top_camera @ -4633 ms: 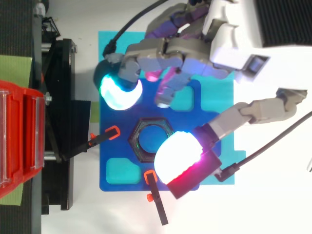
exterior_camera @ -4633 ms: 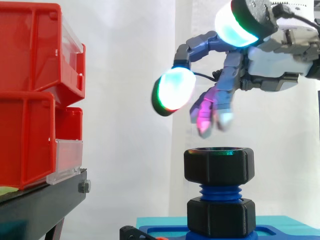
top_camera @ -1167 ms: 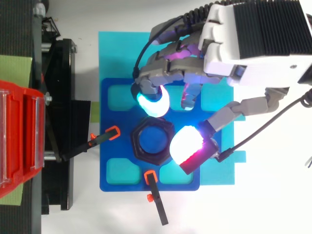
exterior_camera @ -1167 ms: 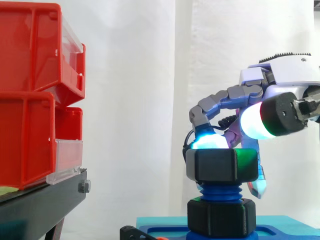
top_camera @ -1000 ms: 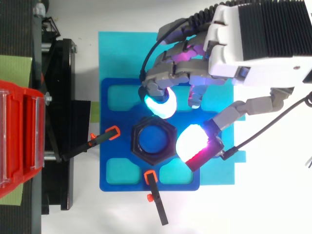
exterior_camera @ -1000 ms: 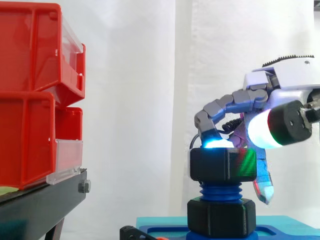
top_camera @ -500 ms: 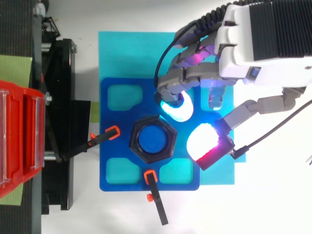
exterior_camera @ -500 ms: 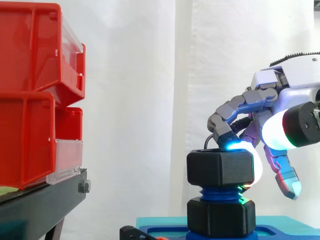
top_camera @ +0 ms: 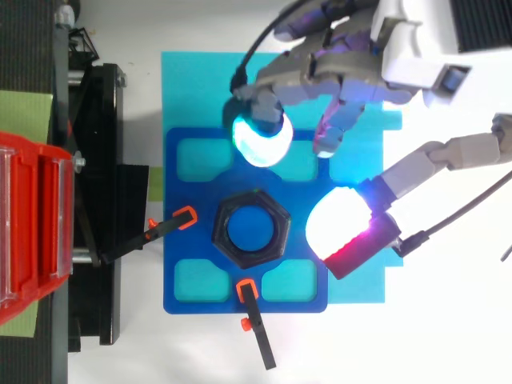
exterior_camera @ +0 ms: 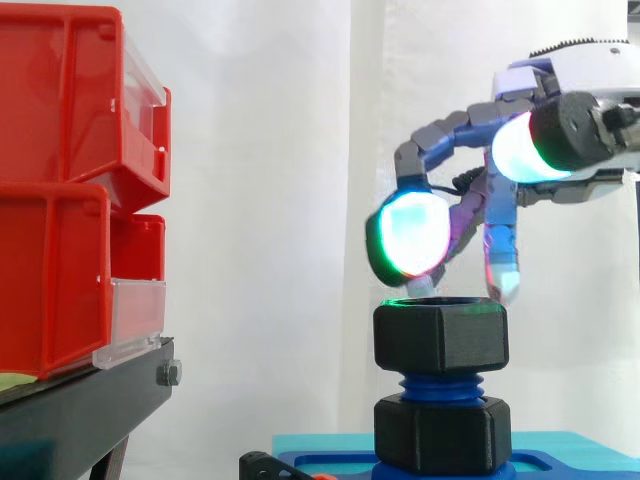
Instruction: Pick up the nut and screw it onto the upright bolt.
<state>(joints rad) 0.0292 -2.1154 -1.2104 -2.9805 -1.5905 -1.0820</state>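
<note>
A black hexagonal nut (exterior_camera: 440,338) (top_camera: 254,230) sits threaded on the top of the upright blue bolt (exterior_camera: 440,385), above a second black nut (exterior_camera: 441,433) at the bolt's foot. The bolt's blue end (top_camera: 254,230) shows through the nut's hole. My hand (exterior_camera: 560,140) (top_camera: 360,72) hovers above and to the right of the nut, clear of it. Its fingers are spread and hold nothing; one glowing cyan pad (exterior_camera: 408,235) hangs just above the nut's rim.
The bolt stands on a blue fixture plate (top_camera: 192,272) with recessed pockets, lying on a cyan mat (top_camera: 192,80). Two orange-tipped clamps (top_camera: 182,218) (top_camera: 248,294) point at the nut. Red bins (exterior_camera: 70,190) on a black stand (exterior_camera: 90,410) rise at the left.
The hand let go of the nut's side and rose above it, fingers spreading. Over the earlier frames the nut turned and sank slightly lower on the bolt.
</note>
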